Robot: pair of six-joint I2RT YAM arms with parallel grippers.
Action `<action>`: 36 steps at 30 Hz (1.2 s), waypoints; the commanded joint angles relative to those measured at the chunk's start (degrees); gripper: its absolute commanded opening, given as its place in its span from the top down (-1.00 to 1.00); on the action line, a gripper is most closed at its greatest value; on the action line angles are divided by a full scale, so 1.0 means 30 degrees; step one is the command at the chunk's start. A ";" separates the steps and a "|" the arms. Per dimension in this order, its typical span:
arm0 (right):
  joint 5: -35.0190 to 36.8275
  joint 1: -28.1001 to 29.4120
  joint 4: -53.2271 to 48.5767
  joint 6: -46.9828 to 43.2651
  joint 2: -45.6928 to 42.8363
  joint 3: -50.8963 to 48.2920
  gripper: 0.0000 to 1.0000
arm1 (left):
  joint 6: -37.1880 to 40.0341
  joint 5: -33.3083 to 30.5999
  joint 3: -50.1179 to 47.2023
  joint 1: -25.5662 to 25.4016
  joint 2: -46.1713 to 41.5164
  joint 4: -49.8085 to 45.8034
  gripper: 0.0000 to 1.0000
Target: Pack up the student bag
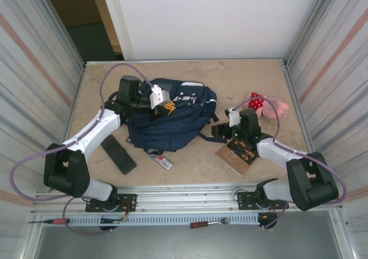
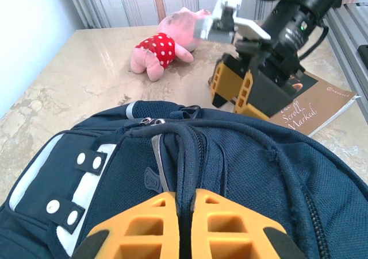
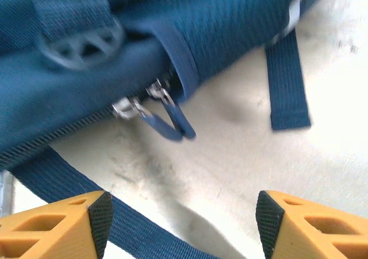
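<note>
At the middle of the table (image 1: 259, 81), the bag (image 1: 169, 124) lies flat, a fold of its fabric (image 2: 184, 153) pinched tight in the left gripper (image 2: 185, 227) near the bag's middle. At its 3 o'clock, the right gripper (image 3: 181, 224) hovers with jaws wide and empty, zipper pulls (image 3: 164, 115) at its 12 o'clock.

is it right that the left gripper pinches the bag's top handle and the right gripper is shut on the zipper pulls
Not quite. The right wrist view shows the right gripper open, jaws apart over the table, the zipper pulls ahead of it and untouched. The left gripper pinches the student bag by the fabric edge of its zipped opening, not by its top handle.
</note>
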 commanded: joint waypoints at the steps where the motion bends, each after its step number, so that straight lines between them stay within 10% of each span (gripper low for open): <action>1: 0.0606 0.0433 0.2568 0.1029 0.1035 -0.0084 -0.28 | 0.0320 0.1449 0.1270 0.0278 -0.0793 0.0310 1.00; 12: -0.0542 0.1099 0.4425 -0.1411 0.3822 0.1389 -0.05 | 0.0269 0.1660 0.1214 0.0298 -0.0788 0.0265 1.00; 24: -0.1941 0.1034 0.2240 -0.2415 0.2598 0.1392 0.96 | -0.0852 -0.0418 0.0029 0.0293 -0.0693 0.2105 1.00; 36: -0.5413 0.1048 -0.1803 -0.2752 0.0339 0.1919 1.00 | -0.1684 -0.3823 -0.0223 -0.0532 0.0271 0.3465 1.00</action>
